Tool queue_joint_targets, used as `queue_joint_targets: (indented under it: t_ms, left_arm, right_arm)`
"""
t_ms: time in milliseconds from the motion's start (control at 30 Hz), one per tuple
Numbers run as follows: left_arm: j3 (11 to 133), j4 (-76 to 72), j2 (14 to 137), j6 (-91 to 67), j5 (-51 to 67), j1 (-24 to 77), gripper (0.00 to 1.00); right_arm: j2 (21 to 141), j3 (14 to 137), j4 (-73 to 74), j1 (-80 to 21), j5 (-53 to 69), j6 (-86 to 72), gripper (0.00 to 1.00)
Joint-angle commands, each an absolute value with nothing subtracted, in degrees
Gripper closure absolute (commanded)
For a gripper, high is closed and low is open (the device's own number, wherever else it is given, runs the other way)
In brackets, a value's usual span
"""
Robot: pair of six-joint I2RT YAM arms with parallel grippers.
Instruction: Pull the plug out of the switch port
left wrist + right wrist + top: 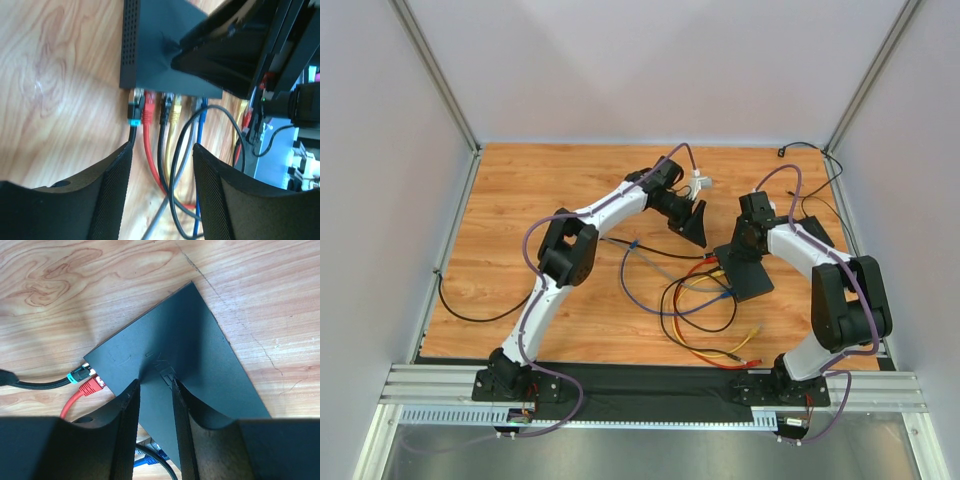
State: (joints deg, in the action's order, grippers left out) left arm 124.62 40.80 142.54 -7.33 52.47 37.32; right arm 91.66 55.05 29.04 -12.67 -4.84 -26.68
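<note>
Flat black rectangular switch box (pixel 745 268) lies right of centre, right gripper (pixel 155 385) resting on top, jaws narrowly apart. Left gripper (pixel 162 150), jaws wide, should centre on one coloured plug (pixel 148 114), clamp, pull straight.

- You have a wooden table (pixel 520 200) with a light, swirling grain.
- The flat black switch (pixel 750 282) lies flat on the wood at about 3 o'clock from the table's middle, set cornerwise to the edges.
- Loose cables (pixel 695 305) in red, yellow, orange, blue and black loop over the boards at 4 to 5 o'clock, running from the switch's edge toward the middle.
- A black cord (pixel 470 317) curves in from the table's left edge at 8 o'clock.
- A thin black cord (pixel 810 146) arcs near the far right corner, at 1 to 2 o'clock.
- A black strip (pixel 650 385) runs along the near edge at 6 o'clock.
</note>
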Motion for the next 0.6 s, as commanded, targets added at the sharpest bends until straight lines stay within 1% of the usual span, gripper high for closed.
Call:
queue_joint_targets:
  t_ms: [0,133,300,567]
  left_arm:
    - [124.28,30.78,142.56,-11.95,54.23,37.88,0.41]
    - [124.62,25.23,144.05,-16.08,53.35,37.88,0.41]
    - [129.81,27.33,149.49,-17.84,54.76,37.97,0.44]
    - [129.11,25.75,151.87,-20.04,54.58,37.88,0.48]
  right_arm:
    - [94.31,51.59,31.20,-12.66,-3.51,-26.10,0.66]
    - [94.04,50.98,31.46,-12.48,-3.78,-25.84,0.66]
    - [93.43,50.89,31.90,-12.30,-3.08,-26.01,0.67]
    - [92.81,50.63,32.08,-12.30,-2.46,-26.10,0.67]
